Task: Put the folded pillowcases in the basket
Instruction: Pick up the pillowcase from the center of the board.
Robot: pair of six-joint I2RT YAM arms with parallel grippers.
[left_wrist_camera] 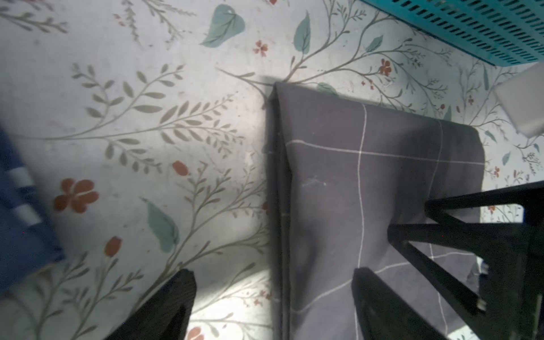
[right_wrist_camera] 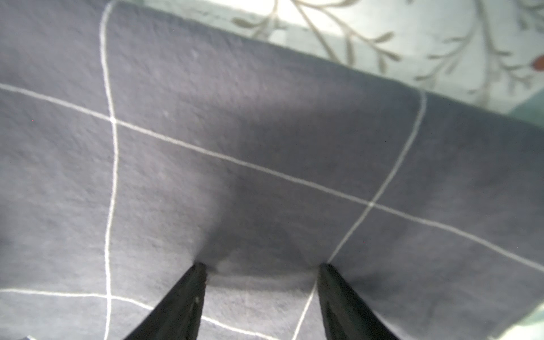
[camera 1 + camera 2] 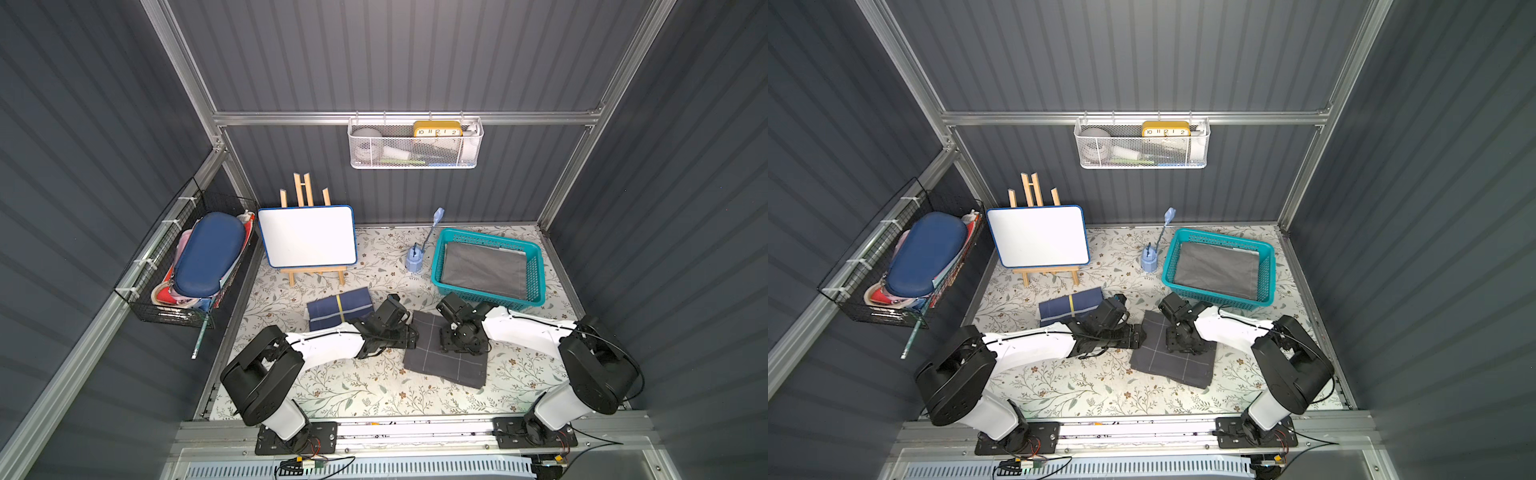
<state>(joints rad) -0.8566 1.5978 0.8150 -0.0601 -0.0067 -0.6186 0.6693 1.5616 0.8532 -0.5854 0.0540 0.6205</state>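
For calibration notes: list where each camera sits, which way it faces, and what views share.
Both top views: high above the arm bases, looking down on the table; both arms, left gripper and right gripper show.
Left wrist: on the left arm, facing down at the folded pillowcase edge; own fingers, plus right gripper, show.
Right wrist: close over the pillowcase; own fingertips press it.
Shared: every view shows the pillowcase; left wrist and top views the basket.
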